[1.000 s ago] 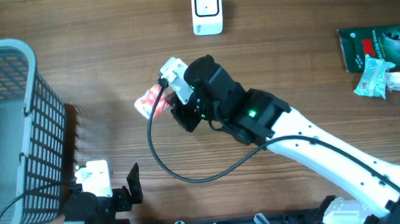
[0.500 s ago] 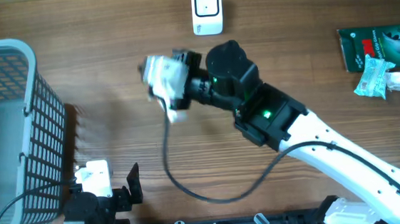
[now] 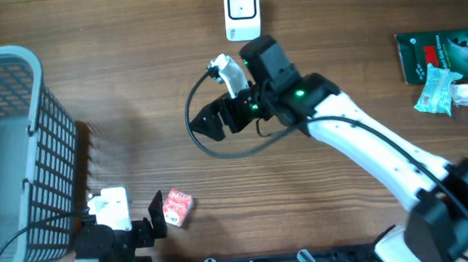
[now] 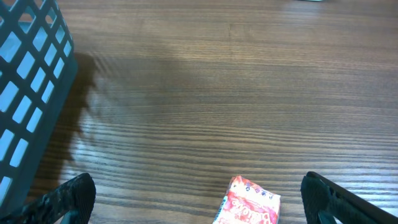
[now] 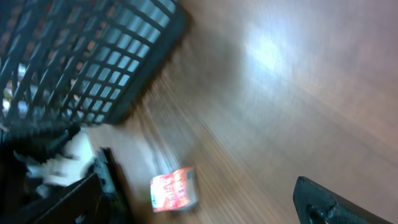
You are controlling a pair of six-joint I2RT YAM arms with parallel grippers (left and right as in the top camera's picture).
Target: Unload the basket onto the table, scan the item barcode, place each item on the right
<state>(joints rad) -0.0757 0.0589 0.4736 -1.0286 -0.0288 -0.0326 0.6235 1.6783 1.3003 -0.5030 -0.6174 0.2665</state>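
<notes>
The bench [image 3: 130, 89] is brown wood with a fine straight grain. On it lies a small, soft, crinkled packet [image 3: 177, 207], red and pink with white print, roughly square. A blue-grey plastic lattice basket [image 3: 2, 158] stands at the 9 o'clock edge, a white rounded scanner [image 3: 242, 11] at 12 o'clock, and glossy green and clear pouches [image 3: 446, 60] at 3 o'clock.

The packet lies flat near the 6 o'clock edge, well apart from the right tool [image 3: 219, 120], at about its 7 o'clock. It sits just beside the left tool [image 4: 194, 185], outside that tool's black fingers [image 4: 74, 193] and nearer the 3 o'clock one; whether they touch I cannot tell.

Both tools stand wide open and hold nothing. The right one hangs above the bench with a black cable [image 3: 197, 138] looped beside it.
</notes>
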